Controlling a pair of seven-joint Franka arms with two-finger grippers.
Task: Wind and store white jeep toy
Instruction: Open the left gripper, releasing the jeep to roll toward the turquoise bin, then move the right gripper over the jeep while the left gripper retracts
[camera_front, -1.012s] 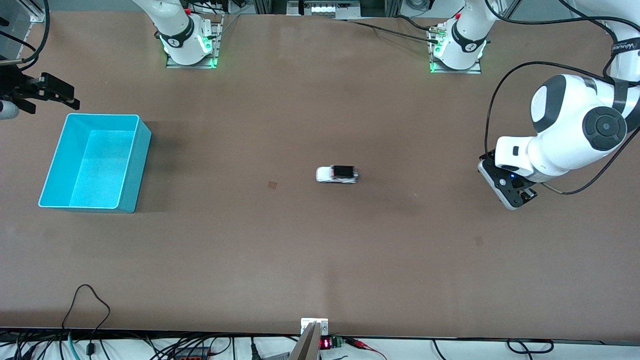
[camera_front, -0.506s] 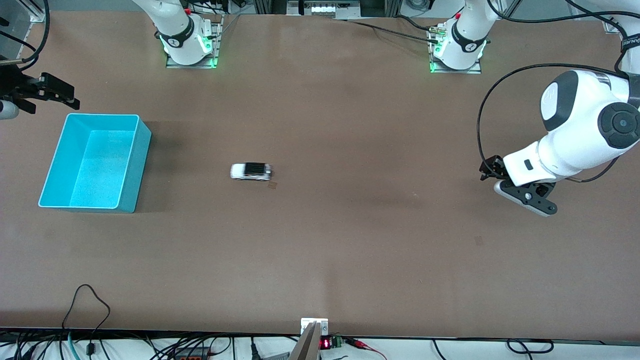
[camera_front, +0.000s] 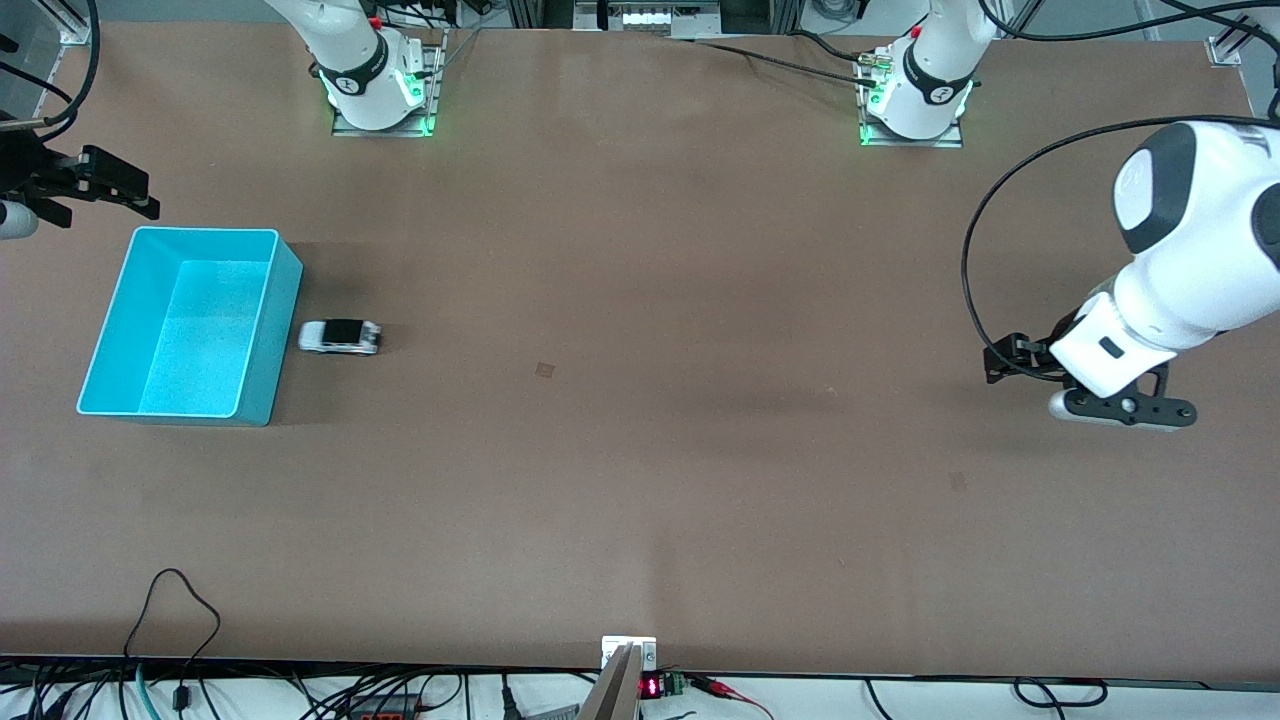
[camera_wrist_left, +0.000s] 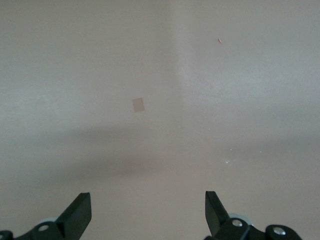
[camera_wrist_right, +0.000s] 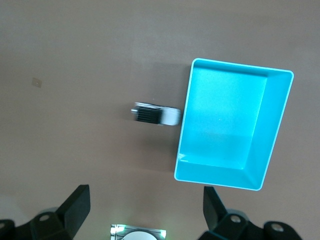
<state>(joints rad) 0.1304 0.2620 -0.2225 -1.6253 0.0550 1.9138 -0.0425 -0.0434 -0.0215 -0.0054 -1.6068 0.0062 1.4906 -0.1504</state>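
The white jeep toy (camera_front: 340, 337) stands on the brown table on its wheels, right against the side wall of the turquoise bin (camera_front: 285, 340) at the right arm's end. The right wrist view shows the jeep (camera_wrist_right: 155, 115) beside the empty bin (camera_wrist_right: 272, 125) from high above. My right gripper (camera_wrist_right: 145, 200) is open and empty, up in the air by the bin's end of the table (camera_front: 110, 190). My left gripper (camera_wrist_left: 148, 200) is open and empty over bare table at the left arm's end (camera_front: 1120, 412), a long way from the jeep.
A small tan patch (camera_front: 545, 370) marks the middle of the table. The two arm bases (camera_front: 378, 90) (camera_front: 912, 95) stand along the table edge farthest from the front camera. Cables and a small display (camera_front: 650, 687) lie along the nearest edge.
The jeep has rolled on its own from the table's middle to the bin's side. My left arm has drawn back toward its own end. The right gripper has not moved.
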